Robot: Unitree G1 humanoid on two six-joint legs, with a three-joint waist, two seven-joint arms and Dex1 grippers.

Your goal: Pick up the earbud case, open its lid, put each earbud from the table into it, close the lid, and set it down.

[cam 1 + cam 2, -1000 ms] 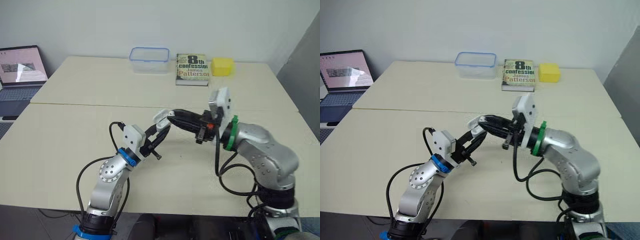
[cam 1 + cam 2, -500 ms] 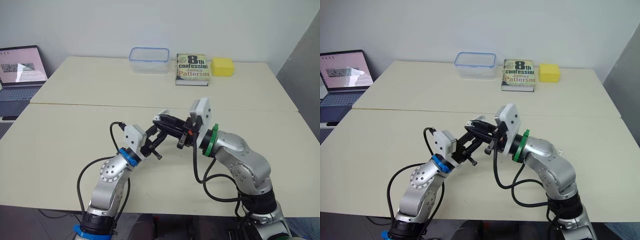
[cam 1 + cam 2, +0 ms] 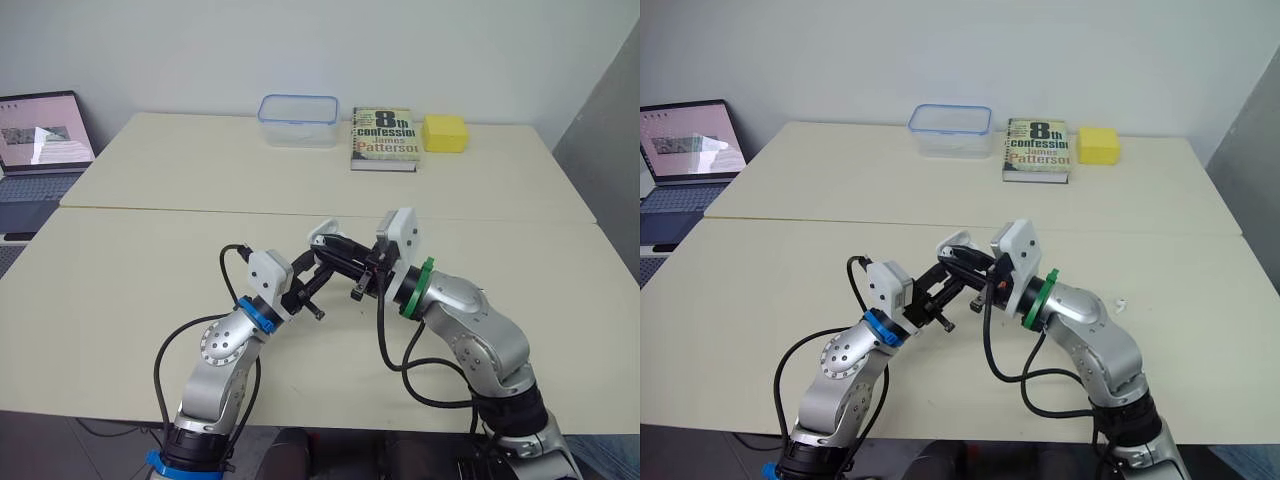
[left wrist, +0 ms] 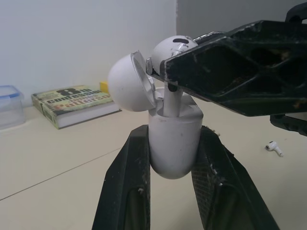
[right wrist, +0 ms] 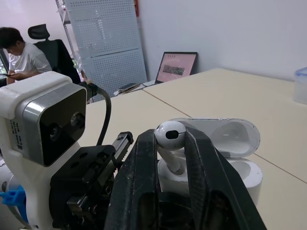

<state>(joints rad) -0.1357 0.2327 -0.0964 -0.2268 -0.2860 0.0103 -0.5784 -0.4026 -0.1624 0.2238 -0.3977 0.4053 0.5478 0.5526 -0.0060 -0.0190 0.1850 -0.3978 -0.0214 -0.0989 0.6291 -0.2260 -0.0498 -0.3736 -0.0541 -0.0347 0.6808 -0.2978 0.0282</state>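
Left wrist view: left gripper [image 4: 173,139] clamps the earbud case [image 4: 172,158] upright, its lid [image 4: 127,81] hinged open. The right gripper [image 5: 170,140] pinches 1 earbud [image 4: 171,50], stem vertical, directly above the case with its tip at the socket. A 2nd earbud [image 3: 1120,303] lies on the table [image 3: 150,250], nearer the right arm. A book [image 3: 384,138] sits well apart.

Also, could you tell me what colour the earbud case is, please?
The earbud case is plain white, seen best in the left wrist view.
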